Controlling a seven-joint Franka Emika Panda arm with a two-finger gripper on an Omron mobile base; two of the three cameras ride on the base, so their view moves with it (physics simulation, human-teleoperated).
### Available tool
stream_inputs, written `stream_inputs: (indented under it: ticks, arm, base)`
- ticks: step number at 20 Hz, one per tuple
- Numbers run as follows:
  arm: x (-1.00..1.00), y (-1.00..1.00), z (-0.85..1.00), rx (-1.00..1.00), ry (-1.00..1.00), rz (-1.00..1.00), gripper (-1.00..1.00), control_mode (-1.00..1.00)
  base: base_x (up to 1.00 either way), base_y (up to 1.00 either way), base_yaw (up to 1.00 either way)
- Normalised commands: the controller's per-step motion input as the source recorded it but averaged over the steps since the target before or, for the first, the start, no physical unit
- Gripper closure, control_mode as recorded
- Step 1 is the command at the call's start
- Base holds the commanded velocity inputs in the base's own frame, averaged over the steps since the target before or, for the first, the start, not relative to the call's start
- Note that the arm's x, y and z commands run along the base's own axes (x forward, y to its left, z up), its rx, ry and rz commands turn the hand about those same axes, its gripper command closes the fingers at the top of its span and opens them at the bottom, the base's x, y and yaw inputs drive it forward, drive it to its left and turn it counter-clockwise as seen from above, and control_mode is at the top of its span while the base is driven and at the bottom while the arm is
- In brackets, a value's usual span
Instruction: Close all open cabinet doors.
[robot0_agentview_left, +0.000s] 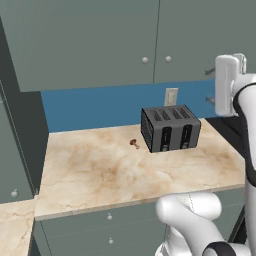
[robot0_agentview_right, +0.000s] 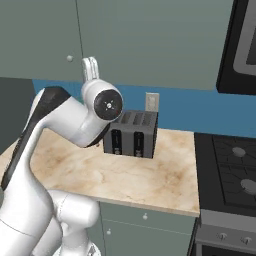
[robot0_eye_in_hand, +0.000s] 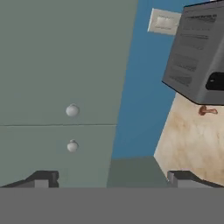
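Observation:
Two grey-green cabinet doors hang side by side above the counter, the left door (robot0_agentview_left: 90, 45) and the right door (robot0_agentview_left: 200, 35), each with a small silver knob by the shared seam. Both look flush with the cabinet front. In the hand view, which is rolled sideways, the two doors (robot0_eye_in_hand: 61, 65) fill the left side with both knobs near the seam. My gripper (robot0_agentview_left: 210, 86) is open and holds nothing. It hovers in front of the right door, apart from it, above the black toaster (robot0_agentview_left: 171, 128). The right base view shows the gripper (robot0_agentview_right: 90, 66) against the doors (robot0_agentview_right: 150, 40).
A marble counter (robot0_agentview_left: 100, 170) carries the toaster and a small brown object (robot0_agentview_left: 134, 143). A wall outlet (robot0_agentview_left: 171, 96) sits on the blue backsplash. A grey-green panel with a knob (robot0_agentview_left: 12, 150) stands at the far left. A stove (robot0_agentview_right: 230, 170) and dark microwave (robot0_agentview_right: 240, 45) are to the right.

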Motion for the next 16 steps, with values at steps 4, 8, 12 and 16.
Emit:
stream_inputs:
  ticks: [4, 8, 12, 16]
  arm:
    - [-0.61, 0.06, -0.02, -0.27, -0.04, 0.00, -1.00, -1.00]
    - [-0.60, 0.19, -0.09, -0.41, -0.05, 0.00, -1.00, -1.00]
    - [-0.53, 0.24, -0.07, -0.50, -0.01, 0.01, -1.00, -1.00]
    - [-0.48, 0.29, -0.09, -0.55, 0.03, 0.13, -1.00, -1.00]
  base:
    - [0.00, 0.00, 0.00]
    - [0.00, 0.00, 0.00]
    - [0.00, 0.00, 0.00]
    - [0.00, 0.00, 0.00]
